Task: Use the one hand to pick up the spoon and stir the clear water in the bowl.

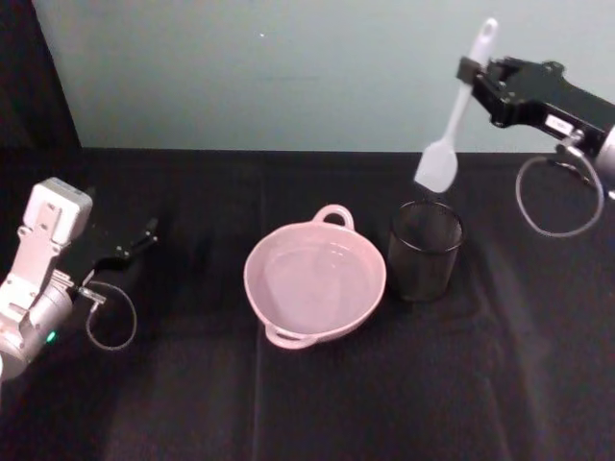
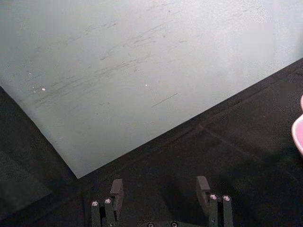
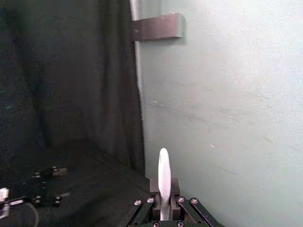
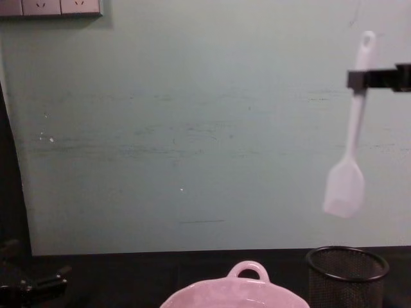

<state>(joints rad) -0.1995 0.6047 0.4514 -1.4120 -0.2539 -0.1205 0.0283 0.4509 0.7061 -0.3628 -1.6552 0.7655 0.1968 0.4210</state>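
The white spoon (image 1: 452, 125) hangs in the air to the right of the pink bowl (image 1: 380, 280) and higher than it, handle up and flat head down, leaning slightly so that the head sits nearer the bowl than the holed end of the handle does. The right gripper (image 1: 473, 75) has its fingers clamped on the upper part of the handle, just below the hole, and in the right wrist view the handle tip stands up between the closed pads. The spoon's head hovers over the black wire-mesh cup (image 1: 425, 250), which stands just beside the bowl on its right; from the chest view the head is well clear of the cup's rim. The bowl rests on the black cloth (image 1: 288, 403) with one loop handle turned away from the robot and another toward it, and the water (image 1: 312, 279) inside shows as faint glints on the pink. The left gripper (image 1: 135, 240) sits low, well apart from the bowl on its left, its fingers spread wide with nothing between them. A pale green wall (image 1: 288, 67) rises behind the bowl.
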